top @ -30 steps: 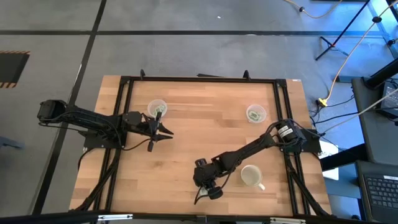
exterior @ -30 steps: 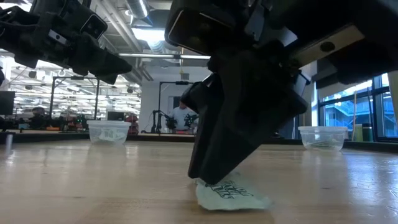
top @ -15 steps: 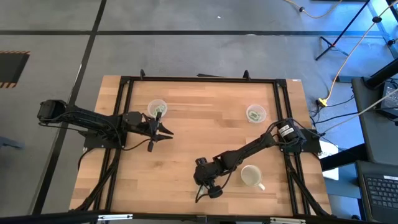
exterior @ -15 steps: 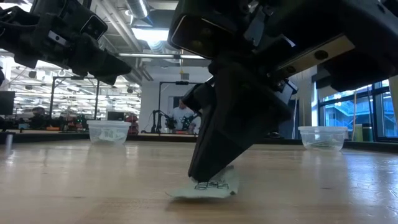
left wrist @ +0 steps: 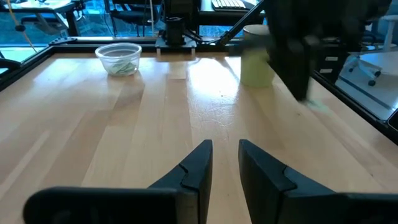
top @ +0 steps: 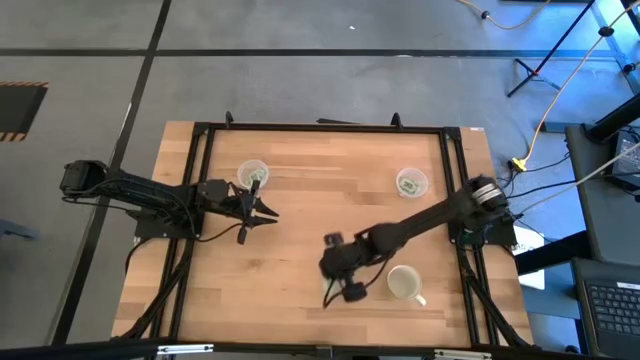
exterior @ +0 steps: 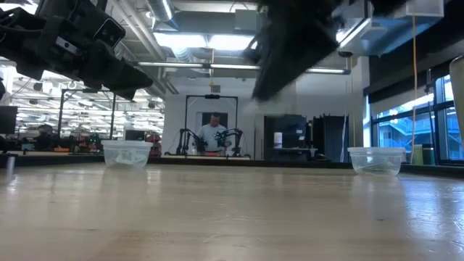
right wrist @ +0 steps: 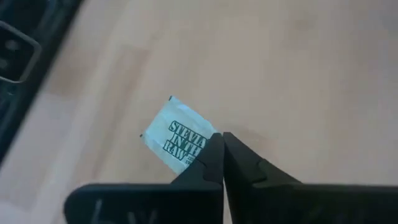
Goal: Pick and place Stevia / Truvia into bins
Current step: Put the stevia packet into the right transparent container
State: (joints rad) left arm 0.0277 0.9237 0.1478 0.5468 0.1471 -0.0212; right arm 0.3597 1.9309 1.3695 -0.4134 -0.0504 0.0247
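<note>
In the high view the left gripper (top: 262,213) hangs at the left-centre of the table (top: 320,190), just below the left bin (top: 252,174). The left wrist view shows what the overhead cannot: its fingers (left wrist: 198,165) stand a narrow gap apart with nothing between them.

Toward the lower middle of the high view, the right gripper (top: 335,288) is raised over the wood, its arm running up to the right edge. Only the right wrist view shows its load: the jaws are pinched together on one corner of a Stevia packet (right wrist: 179,134), white with green lettering, hanging above the tabletop. In the low view this gripper (exterior: 279,54) is a dark blur at the upper middle, clear of the table; the packet cannot be made out there.

Just right of the right gripper in the high view sits a white mug (top: 404,284). At the upper right, the right bin (top: 411,183) holds greenish packets; the left bin holds some too. In the low view both bins stand apart at mid-height, the left one (exterior: 127,154) and the right one (exterior: 375,160). A person (exterior: 213,135) stands far behind, in the middle of the room.
</note>
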